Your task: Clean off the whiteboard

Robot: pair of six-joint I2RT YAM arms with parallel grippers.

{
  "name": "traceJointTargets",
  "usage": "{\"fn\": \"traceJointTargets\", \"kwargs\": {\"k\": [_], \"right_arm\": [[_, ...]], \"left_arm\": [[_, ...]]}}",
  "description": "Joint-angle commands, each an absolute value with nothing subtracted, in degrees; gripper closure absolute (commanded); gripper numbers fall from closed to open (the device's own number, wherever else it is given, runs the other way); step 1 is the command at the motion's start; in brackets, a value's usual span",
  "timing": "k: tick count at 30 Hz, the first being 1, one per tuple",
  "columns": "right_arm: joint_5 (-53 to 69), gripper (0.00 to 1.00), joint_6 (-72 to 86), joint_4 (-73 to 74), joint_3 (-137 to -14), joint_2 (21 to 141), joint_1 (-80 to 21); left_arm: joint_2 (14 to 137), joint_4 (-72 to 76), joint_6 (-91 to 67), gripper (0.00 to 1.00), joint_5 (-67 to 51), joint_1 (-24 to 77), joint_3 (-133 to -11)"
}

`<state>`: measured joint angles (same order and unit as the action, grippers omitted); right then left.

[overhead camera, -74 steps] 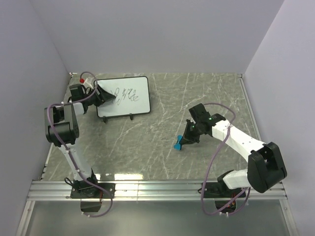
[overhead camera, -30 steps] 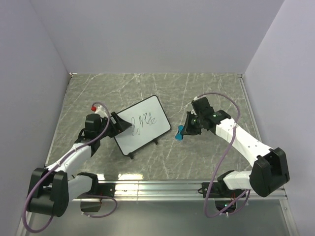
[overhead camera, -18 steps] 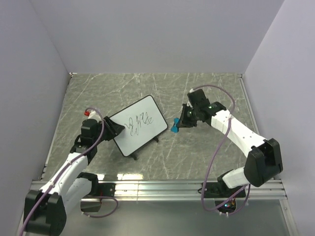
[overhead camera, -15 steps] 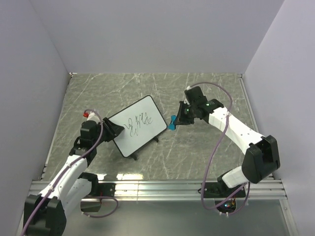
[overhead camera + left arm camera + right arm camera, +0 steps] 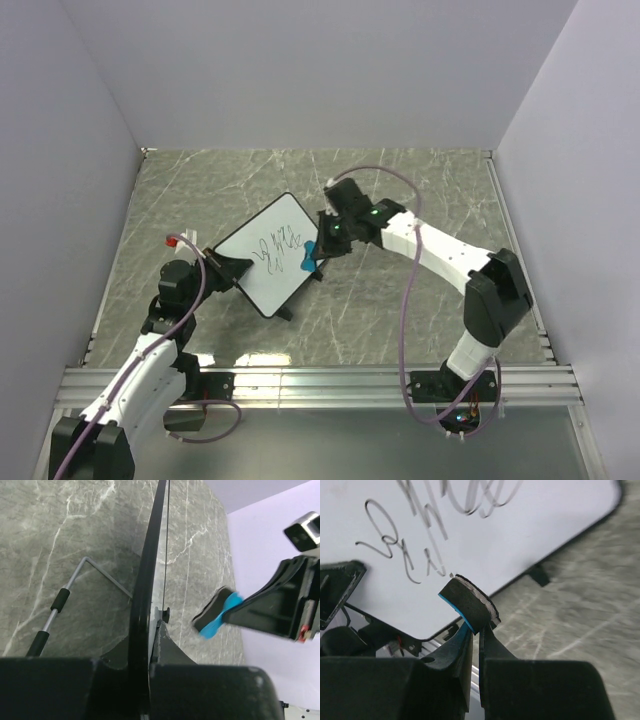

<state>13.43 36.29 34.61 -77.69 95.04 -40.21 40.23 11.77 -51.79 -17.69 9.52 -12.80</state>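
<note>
Overhead view w/ two robot arms on a grey marble-look table (image 5: 420, 190). The whiteboard (image 5: 255, 275) sits left of centre, turned diagonally, with black scribbles (image 5: 275, 242) on its face. The left gripper (image 5: 224, 268) is clenched on the board's near-left edge, prob. to steady it for wiping. The right gripper (image 5: 320, 250) grasps a small blue eraser (image 5: 308, 258), pad facing the board's right side and just off the surface, near the scribbles. Wiping looks not yet begun; the marks appear intact.
</note>
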Motion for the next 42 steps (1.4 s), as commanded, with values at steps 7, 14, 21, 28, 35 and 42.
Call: {"fn": "traceJointTargets", "kwargs": {"k": [7,14,21,28,35,42], "right_arm": [[15.9,1.00,42.2,28.3,-88.5,104.8,-49.0],[18.0,1.00,45.2,28.7,-103.2,113.9,-49.9],[17.4,1.00,44.2,33.0,-114.4,120.4,-49.3],[16.1,1.00,47.4,26.9,-99.2,116.0,-47.6],[13.2,1.00,45.9,26.6,-88.7,113.6,-47.3],[11.5,1.00,45.4,25.3,-77.3,108.4,-47.4]], "left_arm": [[41.1,2.9,-47.9,1.00,-14.2,9.1,-9.8],[41.2,2.5,-46.9,1.00,-16.2,9.1,-9.8],[42.3,2.6,-46.1,1.00,-17.6,9.1,-10.4],[43.3,3.5,-45.9,1.00,-18.8,9.1,-10.4],[43.7,4.2,-45.6,1.00,-19.4,9.2,-10.3],[44.3,4.7,-45.4,1.00,-19.9,9.2,-10.1]]}}
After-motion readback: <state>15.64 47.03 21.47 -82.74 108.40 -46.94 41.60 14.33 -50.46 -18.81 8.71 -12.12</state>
